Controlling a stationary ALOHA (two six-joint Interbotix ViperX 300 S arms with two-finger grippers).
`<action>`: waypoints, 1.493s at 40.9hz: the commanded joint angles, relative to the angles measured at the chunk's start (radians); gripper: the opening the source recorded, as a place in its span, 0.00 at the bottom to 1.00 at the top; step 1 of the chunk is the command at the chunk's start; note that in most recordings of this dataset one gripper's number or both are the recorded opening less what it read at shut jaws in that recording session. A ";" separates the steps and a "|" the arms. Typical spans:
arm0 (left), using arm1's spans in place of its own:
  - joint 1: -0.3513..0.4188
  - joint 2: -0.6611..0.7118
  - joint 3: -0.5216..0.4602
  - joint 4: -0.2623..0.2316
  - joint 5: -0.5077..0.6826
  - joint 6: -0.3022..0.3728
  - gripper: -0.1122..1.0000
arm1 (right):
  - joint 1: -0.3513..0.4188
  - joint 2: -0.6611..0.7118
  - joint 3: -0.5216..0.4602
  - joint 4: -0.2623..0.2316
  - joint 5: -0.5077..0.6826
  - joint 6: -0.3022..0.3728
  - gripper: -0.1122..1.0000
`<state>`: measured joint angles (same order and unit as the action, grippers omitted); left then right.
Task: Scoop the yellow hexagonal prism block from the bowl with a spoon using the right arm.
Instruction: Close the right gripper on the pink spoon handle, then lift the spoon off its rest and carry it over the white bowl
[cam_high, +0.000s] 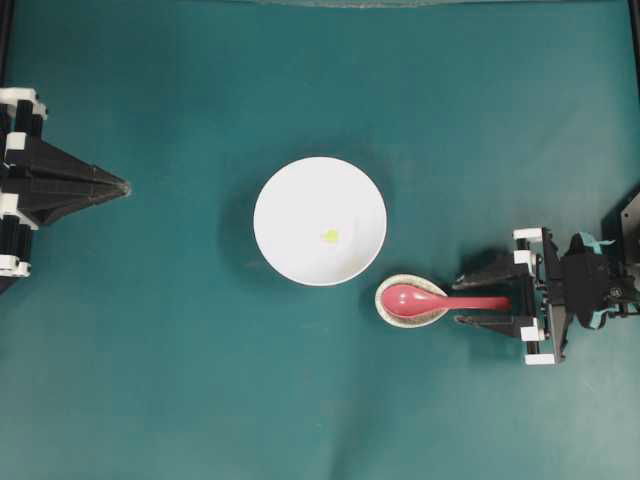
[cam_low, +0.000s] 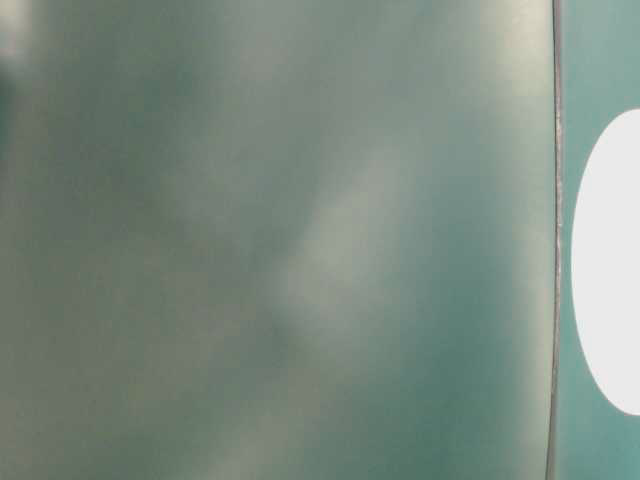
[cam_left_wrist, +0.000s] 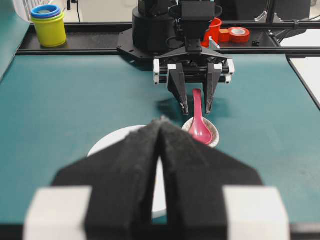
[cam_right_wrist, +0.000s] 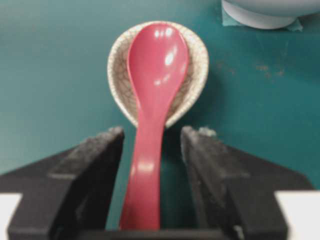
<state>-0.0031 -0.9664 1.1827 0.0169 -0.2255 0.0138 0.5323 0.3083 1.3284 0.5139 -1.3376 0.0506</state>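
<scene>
The white bowl (cam_high: 290, 200) stands mid-table with the tiny yellow hexagonal prism block (cam_high: 331, 236) inside it, right of centre. The pink-red spoon (cam_high: 420, 298) lies with its scoop in a speckled beige spoon rest (cam_high: 411, 320) beside the bowl. My right gripper (cam_high: 462, 300) is open, one finger on each side of the spoon handle with gaps on both sides. In the right wrist view the spoon (cam_right_wrist: 155, 75) runs between the fingers of the gripper (cam_right_wrist: 151, 132). My left gripper (cam_high: 125, 187) is shut and empty at the left edge. The block is hidden in both wrist views.
The bowl's base (cam_right_wrist: 260, 15) shows at the top of the right wrist view. Stacked yellow and blue cups (cam_left_wrist: 48, 22) and red tape rolls (cam_left_wrist: 239, 34) sit beyond the table's far edge. The table-level view is a teal blur.
</scene>
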 joint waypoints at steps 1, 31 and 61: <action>-0.002 0.005 -0.020 0.003 -0.006 0.002 0.09 | 0.003 -0.008 0.000 0.003 -0.005 -0.003 0.60; -0.002 0.005 -0.020 0.002 -0.005 0.002 0.09 | 0.003 -0.020 -0.002 0.012 0.005 -0.008 0.31; -0.002 0.008 -0.020 0.003 0.006 0.002 0.09 | -0.057 -0.393 -0.005 0.012 0.319 -0.092 0.30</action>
<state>-0.0031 -0.9664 1.1842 0.0169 -0.2178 0.0138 0.4863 -0.0322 1.3361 0.5231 -1.0523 -0.0353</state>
